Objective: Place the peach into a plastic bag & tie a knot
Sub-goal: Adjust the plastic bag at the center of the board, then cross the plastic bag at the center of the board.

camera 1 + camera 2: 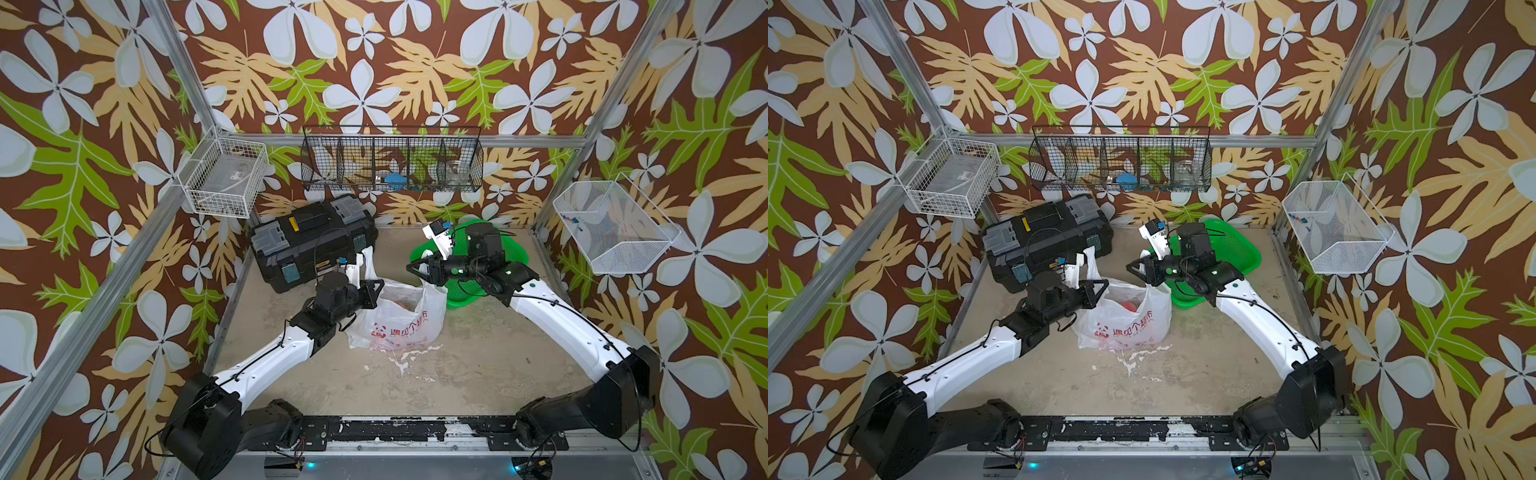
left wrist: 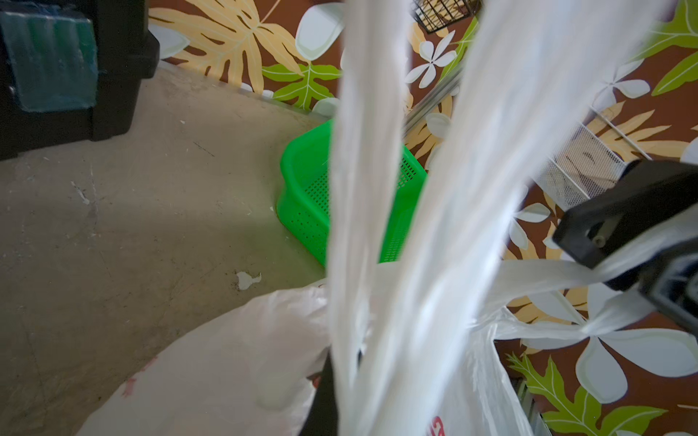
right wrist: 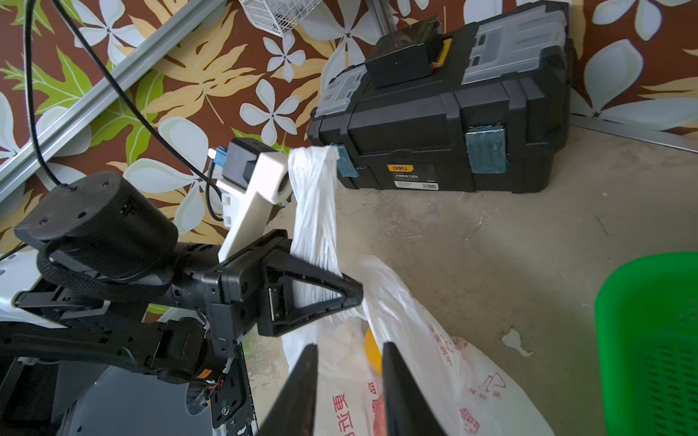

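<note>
Since the left gripper [image 3: 355, 291] is shut on one handle [image 3: 313, 211] and the right gripper [image 3: 349, 345] stands partly open around the other handle [image 2: 528, 272], grasp that handle before crossing.

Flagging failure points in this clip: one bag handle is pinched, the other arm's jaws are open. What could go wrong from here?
1. The left gripper is shut on a taut handle; the thin plastic bag could tear or slip free.
2. The right gripper has its jaws open around the other handle; a missed grasp leaves nothing to tie.
3. The bag's mouth gapes over the peach; a hard tug might spill it.
</note>
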Tool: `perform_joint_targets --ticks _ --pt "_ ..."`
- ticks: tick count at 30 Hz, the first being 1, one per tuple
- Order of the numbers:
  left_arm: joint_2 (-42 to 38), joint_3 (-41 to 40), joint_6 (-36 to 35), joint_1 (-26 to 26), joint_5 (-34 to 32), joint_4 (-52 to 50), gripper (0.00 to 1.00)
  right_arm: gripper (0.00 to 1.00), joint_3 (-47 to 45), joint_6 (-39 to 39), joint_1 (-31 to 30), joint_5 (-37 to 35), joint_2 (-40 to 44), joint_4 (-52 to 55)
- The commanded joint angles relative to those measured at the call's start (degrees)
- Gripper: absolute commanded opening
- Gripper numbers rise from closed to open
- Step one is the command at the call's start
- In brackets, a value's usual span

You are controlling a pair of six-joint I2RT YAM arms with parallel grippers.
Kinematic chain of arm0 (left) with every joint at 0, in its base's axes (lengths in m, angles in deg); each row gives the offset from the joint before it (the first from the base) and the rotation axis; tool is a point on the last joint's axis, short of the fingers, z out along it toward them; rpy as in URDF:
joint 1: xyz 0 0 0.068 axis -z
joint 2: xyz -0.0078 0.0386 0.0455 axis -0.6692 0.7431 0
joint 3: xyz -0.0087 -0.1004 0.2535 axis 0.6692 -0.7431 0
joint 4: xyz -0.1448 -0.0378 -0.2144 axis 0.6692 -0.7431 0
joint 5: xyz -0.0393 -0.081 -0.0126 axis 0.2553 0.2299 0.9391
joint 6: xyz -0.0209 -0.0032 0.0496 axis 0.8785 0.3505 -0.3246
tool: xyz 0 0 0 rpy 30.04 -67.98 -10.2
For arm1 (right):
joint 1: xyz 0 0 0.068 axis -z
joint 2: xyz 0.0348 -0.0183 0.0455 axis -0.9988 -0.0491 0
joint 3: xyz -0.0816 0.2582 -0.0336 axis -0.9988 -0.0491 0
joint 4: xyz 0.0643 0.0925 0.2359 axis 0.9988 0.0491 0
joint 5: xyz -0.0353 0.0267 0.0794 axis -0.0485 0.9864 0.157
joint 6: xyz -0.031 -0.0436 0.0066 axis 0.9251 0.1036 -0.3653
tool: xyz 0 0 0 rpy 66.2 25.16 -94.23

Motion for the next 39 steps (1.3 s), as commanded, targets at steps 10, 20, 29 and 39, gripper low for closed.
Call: perform_joint_targets --ticks 10,20,29,39 --pt "3.70 6.90 -6.36 -1.46 1.74 -6.29 0.00 0.86 -14.04 4.32 6.33 -10.84 19.68 0.30" --pt "4.20 8.22 -8.44 -1.46 7.89 -6.85 0.00 0.87 -30.13 7.16 6.39 -19.05 28.12 -10.09" --pt "4.63 8.21 -10.35 -1.46 12.23 -7.13 0.00 0.83 -29.61 9.49 6.35 -11.02 21.11 -20.47" --pt "4.76 8.21 -11.52 -1.46 13.87 -8.15 0.00 0.79 -26.24 12.39 6.21 -9.11 13.86 -24.25"
